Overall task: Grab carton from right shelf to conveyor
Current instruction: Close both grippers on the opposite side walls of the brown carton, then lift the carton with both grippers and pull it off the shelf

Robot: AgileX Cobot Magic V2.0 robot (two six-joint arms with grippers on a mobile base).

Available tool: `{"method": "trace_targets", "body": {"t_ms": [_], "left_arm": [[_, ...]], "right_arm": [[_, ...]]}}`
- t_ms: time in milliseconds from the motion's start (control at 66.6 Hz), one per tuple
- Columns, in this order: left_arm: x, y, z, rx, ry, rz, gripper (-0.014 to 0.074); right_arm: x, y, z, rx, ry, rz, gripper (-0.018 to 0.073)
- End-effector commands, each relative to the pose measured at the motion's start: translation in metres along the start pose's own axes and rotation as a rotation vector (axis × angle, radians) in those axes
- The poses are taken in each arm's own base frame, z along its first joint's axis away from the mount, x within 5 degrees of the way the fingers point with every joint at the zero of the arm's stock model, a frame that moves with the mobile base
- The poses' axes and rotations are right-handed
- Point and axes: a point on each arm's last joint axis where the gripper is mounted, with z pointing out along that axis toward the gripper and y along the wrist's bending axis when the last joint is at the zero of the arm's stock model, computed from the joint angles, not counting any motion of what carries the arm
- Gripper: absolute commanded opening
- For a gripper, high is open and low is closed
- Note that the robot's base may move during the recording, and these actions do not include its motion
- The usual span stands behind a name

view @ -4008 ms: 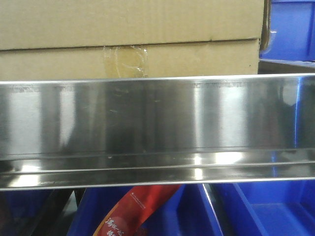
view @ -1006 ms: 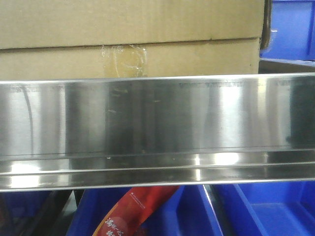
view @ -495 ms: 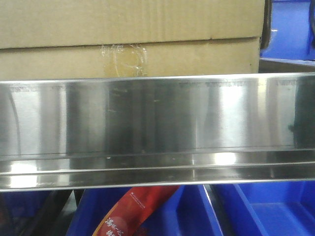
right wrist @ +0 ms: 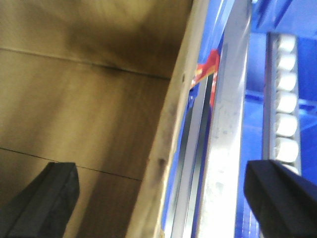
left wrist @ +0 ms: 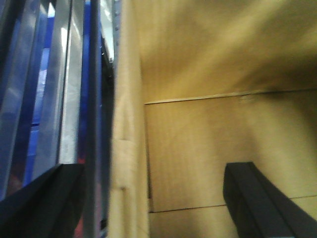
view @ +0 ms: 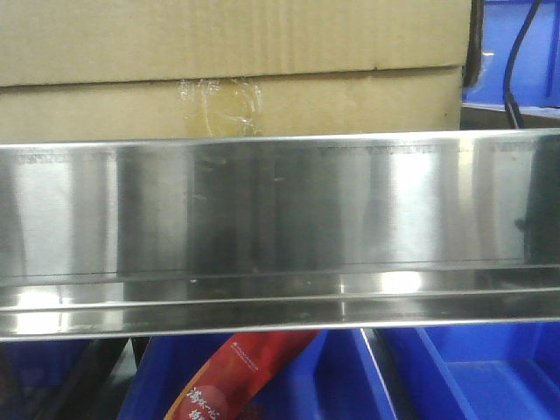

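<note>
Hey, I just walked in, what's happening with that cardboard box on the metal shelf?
A two-arm robot is setting up to take the carton off the right shelf. The left pincer and the right pincer are both open, and each straddles a carton wall with one finger inside and one outside. Neither has closed yet. The carton sits behind the shelf's steel lip.
</note>
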Motion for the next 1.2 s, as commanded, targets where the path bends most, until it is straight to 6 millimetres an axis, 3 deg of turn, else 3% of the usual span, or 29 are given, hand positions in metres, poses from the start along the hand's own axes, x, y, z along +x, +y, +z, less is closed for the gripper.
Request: {"method": "trace_targets", "body": {"t_ms": [0, 435, 540, 645, 781, 991, 1186], "left_arm": [[-0.002, 0.002, 0.002, 0.000, -0.007, 0.004, 0.0465], [-0.001, 0.003, 0.014, -0.007, 0.017, 0.000, 0.0465], [-0.002, 0.008, 0.016, -0.001, 0.024, -0.017, 0.0465], [-0.003, 0.013, 0.018, 0.006, 0.031, -0.018, 0.0448], [-0.003, 0.015, 0.019, 0.002, 0.033, -0.022, 0.0303], [-0.002, 0.014, 0.023, 0.000, 0.043, -0.020, -0.0034], [-0.002, 0.012, 0.023, 0.028, 0.051, -0.032, -0.0020]], "right_arm": [[-0.002, -0.002, -0.002, 0.000, -0.020, 0.005, 0.0559], [-0.003, 0.002, 0.011, -0.042, -0.002, 0.022, 0.0544], [-0.003, 0.002, 0.011, -0.042, -0.004, 0.022, 0.0421], [-0.003, 0.002, 0.011, -0.042, -0.004, 0.022, 0.0176], [-0.003, 0.002, 0.011, -0.042, -0.001, 0.022, -0.0093], [-0.002, 0.002, 0.011, -0.041, 0.010, 0.021, -0.0067], [-0.002, 0.001, 0.004, -0.029, -0.004, 0.028, -0.0067]]}}
